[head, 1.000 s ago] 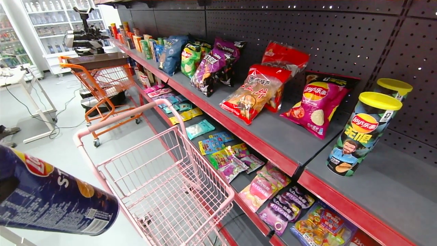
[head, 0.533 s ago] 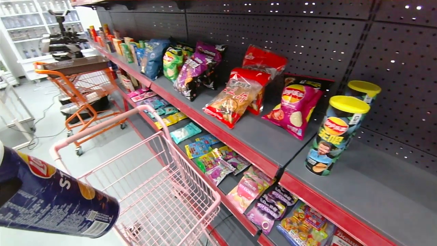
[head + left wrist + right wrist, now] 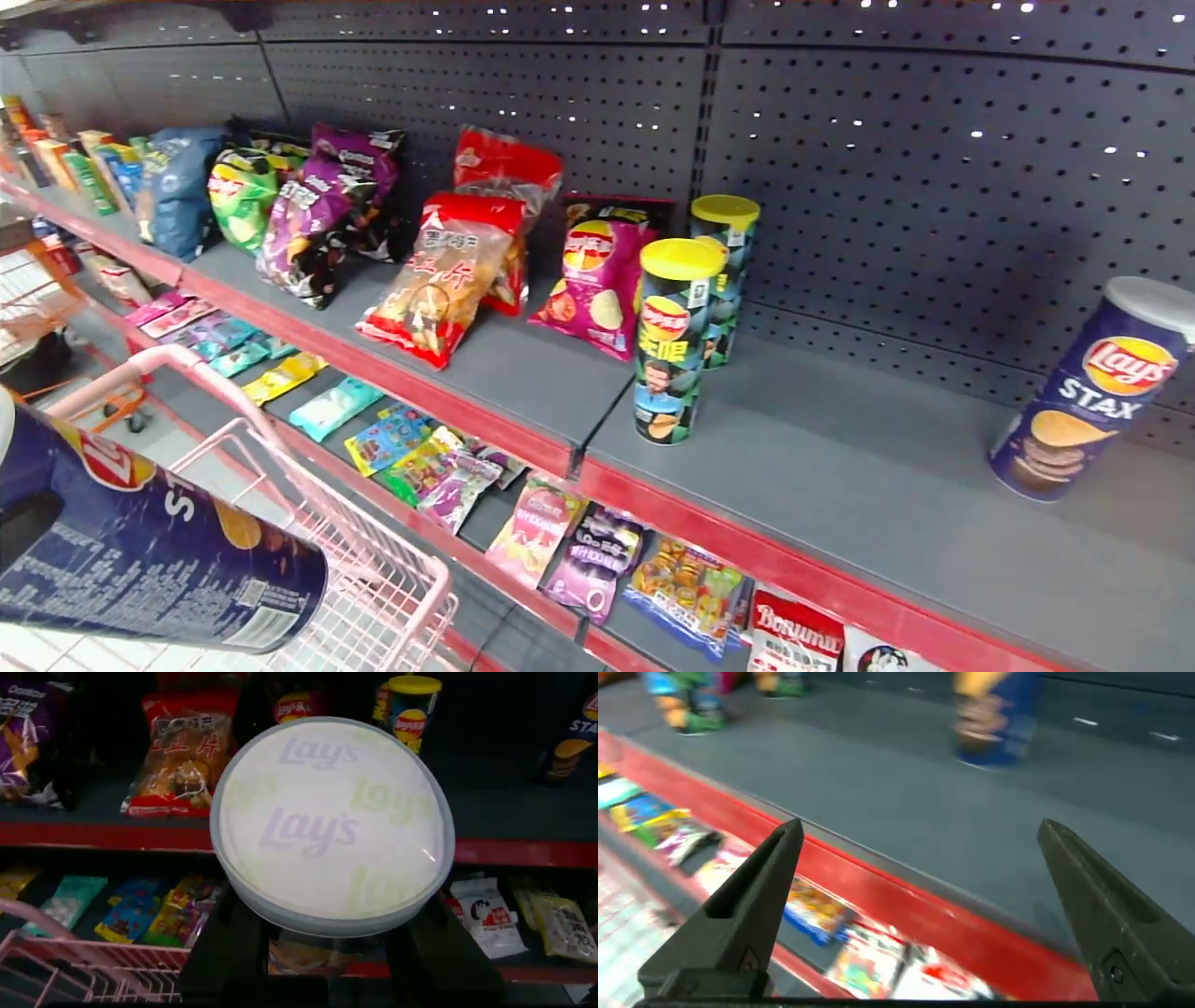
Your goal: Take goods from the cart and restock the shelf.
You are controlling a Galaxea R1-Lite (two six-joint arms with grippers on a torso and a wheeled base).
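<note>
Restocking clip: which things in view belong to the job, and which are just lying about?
Job: blue chip can in left gripper; pink cart; grey shelf; matching blue can standing there.
Just there: yellow-lidded cans; chip bags; candy packets below.

a dark grey pegboard wall (image 3: pixel 934 168) runs across the back, split by a vertical seam (image 3: pixel 711 93), with small bright points of light (image 3: pixel 976 133) in some holes. at lower left is pale floor (image 3: pixel 154 434), with an orange trolley (image 3: pixel 37 299) at the far left edge.
</note>
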